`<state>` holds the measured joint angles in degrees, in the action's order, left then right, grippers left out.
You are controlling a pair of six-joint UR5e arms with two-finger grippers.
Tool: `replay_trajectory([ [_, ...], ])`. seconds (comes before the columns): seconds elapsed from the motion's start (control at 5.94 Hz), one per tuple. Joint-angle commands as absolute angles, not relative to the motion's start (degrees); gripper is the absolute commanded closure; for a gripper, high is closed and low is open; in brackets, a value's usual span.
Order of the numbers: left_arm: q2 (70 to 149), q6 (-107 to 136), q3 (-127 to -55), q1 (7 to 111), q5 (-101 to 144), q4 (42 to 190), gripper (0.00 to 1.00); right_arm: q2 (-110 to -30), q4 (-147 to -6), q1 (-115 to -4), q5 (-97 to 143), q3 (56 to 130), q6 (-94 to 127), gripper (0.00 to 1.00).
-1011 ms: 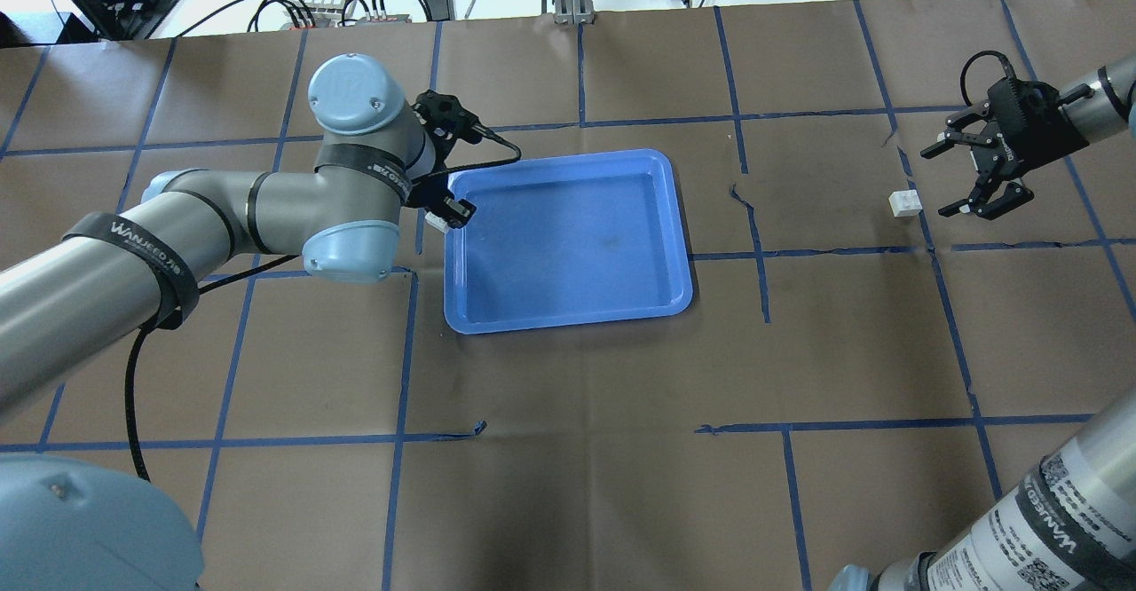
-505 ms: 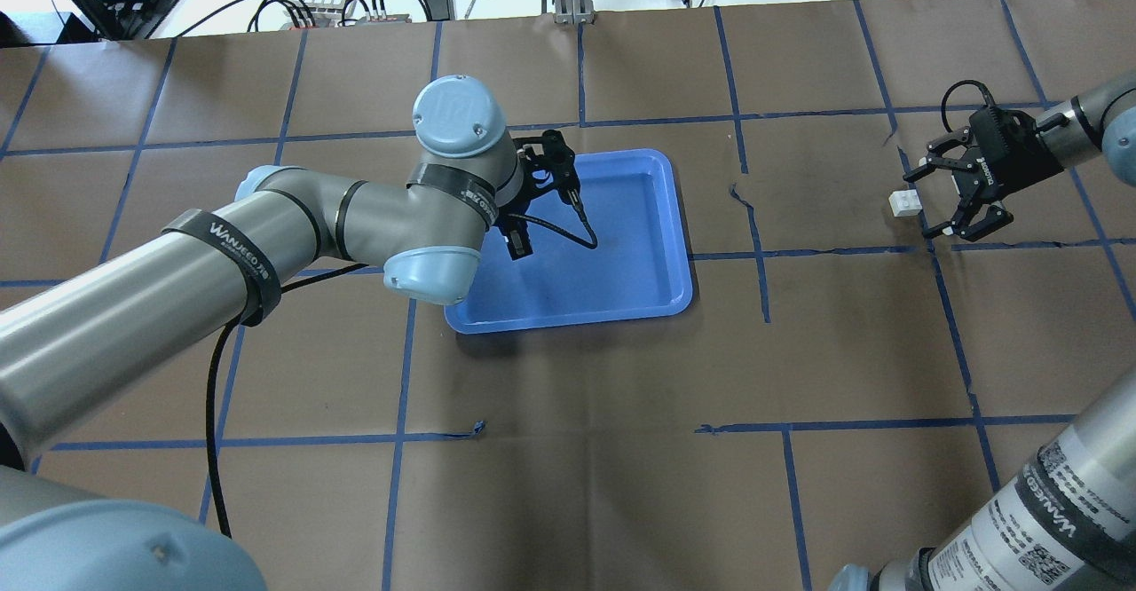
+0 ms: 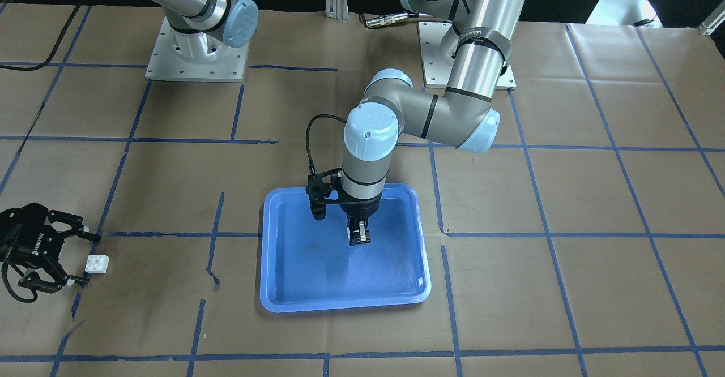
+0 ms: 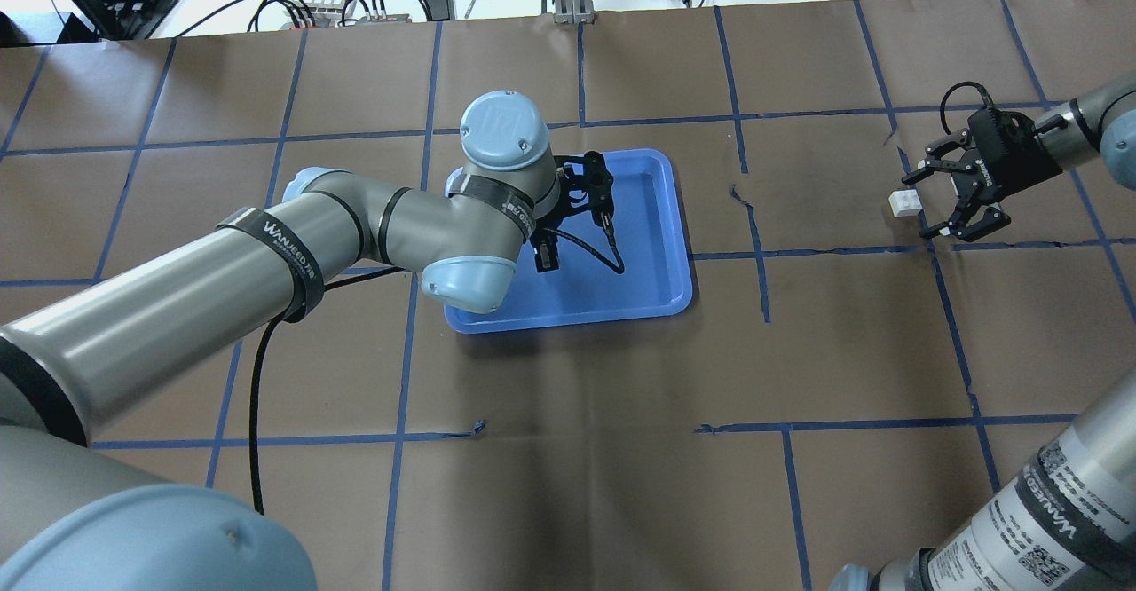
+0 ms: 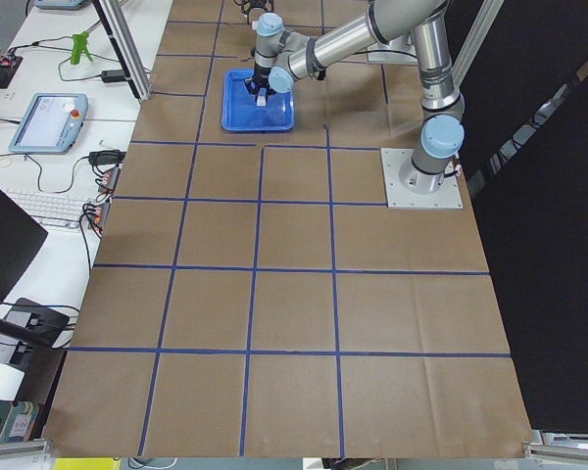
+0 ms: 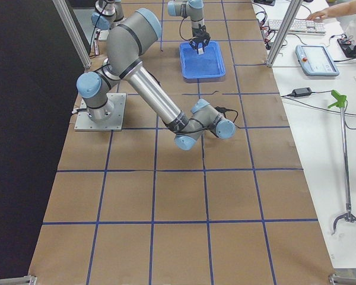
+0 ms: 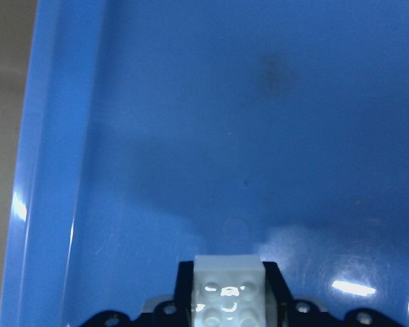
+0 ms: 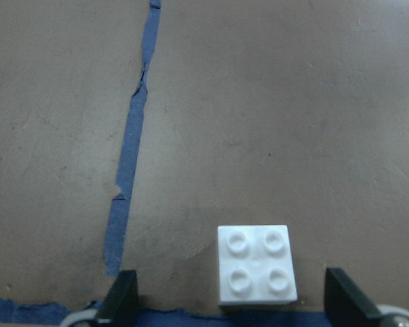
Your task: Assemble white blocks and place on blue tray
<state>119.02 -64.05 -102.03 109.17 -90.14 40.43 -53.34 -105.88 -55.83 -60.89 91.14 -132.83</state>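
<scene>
The left fingers point(image 7: 184, 281) are closed on the held white block point(image 7: 228, 285), clamping it on two opposite sides with its studs facing the wrist camera. The fingers point straight down over the glossy base of the blue tray point(image 4: 655, 264), inside the rim and nearer the robot's side of the tray. Whether the block touches the base cannot be determined. The left arm reaches to the tray from the robot's left.

The right fingers point(image 8: 125, 294) are spread wide. The loose white block point(image 8: 256, 266) sits studs up between them and touches neither finger. This block point(image 4: 905, 204) rests on the brown paper-covered tabletop point(image 4: 577, 484), just beside a line of blue tape and well apart from the tray. The right fingers are held low and slant steeply down toward the tabletop.
</scene>
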Motion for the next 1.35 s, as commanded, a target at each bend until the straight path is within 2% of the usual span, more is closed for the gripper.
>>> replay_trajectory([
  [0.0,119.79,-64.52,-101.78,110.13,-90.26,40.34,0.81,-53.44,-105.82,-55.9,-60.73,90.7,-132.8,0.31],
  [0.17,121.01,-64.42,-101.78,110.13,-90.26,40.17,0.73,-53.44,-105.91,-55.9,-59.78,90.7,-132.8,0.38],
  [0.34,121.03,-64.42,-102.21,110.13,-90.26,40.17,0.57,-53.44,-107.74,-55.9,-59.85,90.7,-132.72,0.49],
  [0.51,121.03,-64.42,-102.13,110.13,-90.0,40.51,0.02,-53.44,-108.28,-55.99,-59.85,90.7,-132.63,0.59],
  [0.84,117.71,-64.34,-101.69,110.65,-90.53,42.96,0.01,-54.48,-108.37,-56.16,-59.85,90.7,-132.54,0.68],
  [1.01,112.38,-64.07,-100.65,110.48,-90.61,49.07,0.01,-55.28,-108.28,-56.25,-59.85,90.7,-132.19,0.69],
  [1.18,106.15,-62.77,-97.33,110.13,-90.79,61.92,0.01,-57.98,-107.85,-56.95,-59.85,90.7,-128.45,0.69],
])
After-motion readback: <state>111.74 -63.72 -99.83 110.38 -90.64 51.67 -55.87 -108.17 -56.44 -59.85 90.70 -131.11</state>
